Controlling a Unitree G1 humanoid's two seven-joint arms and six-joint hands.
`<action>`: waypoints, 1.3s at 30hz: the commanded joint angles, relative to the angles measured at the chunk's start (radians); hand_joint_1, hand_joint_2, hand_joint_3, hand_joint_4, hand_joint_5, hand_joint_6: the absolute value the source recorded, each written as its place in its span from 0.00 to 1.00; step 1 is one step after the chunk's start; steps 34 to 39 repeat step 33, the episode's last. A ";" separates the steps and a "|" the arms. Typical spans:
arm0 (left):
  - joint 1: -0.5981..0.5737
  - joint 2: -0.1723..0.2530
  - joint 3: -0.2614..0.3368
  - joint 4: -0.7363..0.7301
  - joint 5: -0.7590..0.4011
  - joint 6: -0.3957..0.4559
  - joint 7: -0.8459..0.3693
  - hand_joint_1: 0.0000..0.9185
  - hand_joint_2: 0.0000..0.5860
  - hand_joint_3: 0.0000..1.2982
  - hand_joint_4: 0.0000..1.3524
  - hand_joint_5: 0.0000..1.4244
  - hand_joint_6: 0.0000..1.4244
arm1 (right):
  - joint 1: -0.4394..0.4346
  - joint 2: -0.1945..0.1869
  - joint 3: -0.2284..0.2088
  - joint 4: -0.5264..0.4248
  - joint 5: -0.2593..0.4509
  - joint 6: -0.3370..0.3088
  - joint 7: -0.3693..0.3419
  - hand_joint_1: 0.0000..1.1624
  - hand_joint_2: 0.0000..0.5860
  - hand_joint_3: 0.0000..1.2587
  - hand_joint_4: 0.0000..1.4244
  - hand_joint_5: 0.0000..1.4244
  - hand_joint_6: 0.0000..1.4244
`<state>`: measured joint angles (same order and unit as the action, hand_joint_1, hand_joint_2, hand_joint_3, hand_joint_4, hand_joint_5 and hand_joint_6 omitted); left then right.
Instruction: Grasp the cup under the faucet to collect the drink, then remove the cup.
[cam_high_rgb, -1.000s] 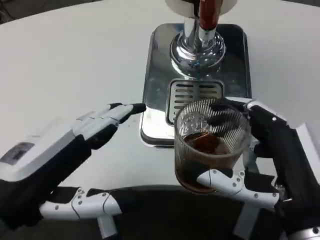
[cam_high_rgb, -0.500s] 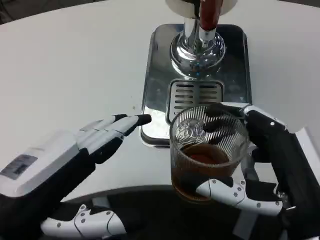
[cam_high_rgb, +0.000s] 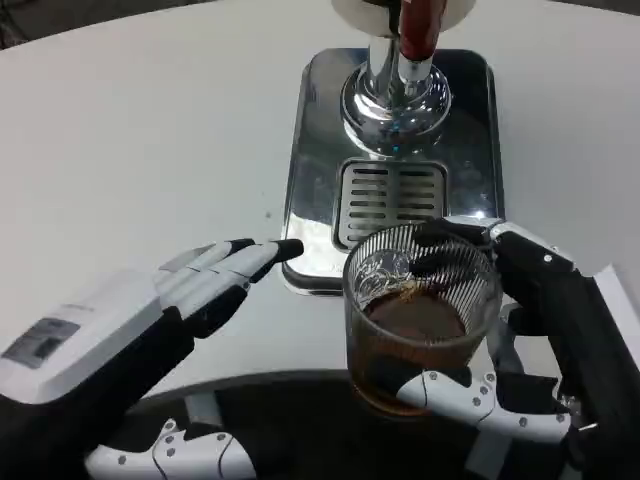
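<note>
Two hands frame the scene at a white table (cam_high_rgb: 130, 140), where a humanoid robot is drawing a drink. Its right hand (cam_high_rgb: 545, 330) is wrapped around a ribbed glass cup (cam_high_rgb: 422, 318), fingers (cam_high_rgb: 470, 232) curled over the far rim and a lower finger hooked across the base. The cup, roughly half full of dark liquid, sits just in front of the slotted drain grille (cam_high_rgb: 390, 200) of the steel drip tray (cam_high_rgb: 310, 150), clear of the chrome faucet (cam_high_rgb: 395, 85) standing further back.

The left hand (cam_high_rgb: 195, 285) holds nothing, its fingers stretched out flat and close together, tips pointing at the tray's near left corner.

By the look of it, the filling is done and the cup is being taken away. Glass of this kind is rigid, breakable and likely slick if wet, though the ribbing should help the grip. The liquid adds weight and will slosh, so the cup wants holding upright, around its middle and lower wall, as the hand has it, rather than by the thin rim.
</note>
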<state>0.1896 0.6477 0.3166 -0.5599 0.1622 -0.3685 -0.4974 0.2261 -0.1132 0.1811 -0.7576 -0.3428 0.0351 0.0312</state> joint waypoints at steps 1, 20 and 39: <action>0.021 -0.007 0.000 -0.006 0.004 0.001 0.008 0.00 0.14 0.03 0.00 0.00 0.01 | -0.002 0.004 0.002 -0.035 0.023 -0.052 0.002 0.83 0.21 0.78 0.79 0.93 1.00; 0.044 -0.004 0.007 0.002 0.001 -0.001 0.006 0.00 0.14 0.03 0.00 0.00 0.01 | 0.007 0.003 0.009 -0.038 0.021 -0.051 0.001 0.83 0.19 0.79 0.80 0.93 1.00; 0.034 0.000 -0.002 0.010 0.003 0.010 0.002 0.00 0.14 0.03 0.00 0.00 0.01 | 0.017 0.000 0.006 -0.044 0.025 -0.050 0.004 0.83 0.19 0.79 0.81 0.94 1.00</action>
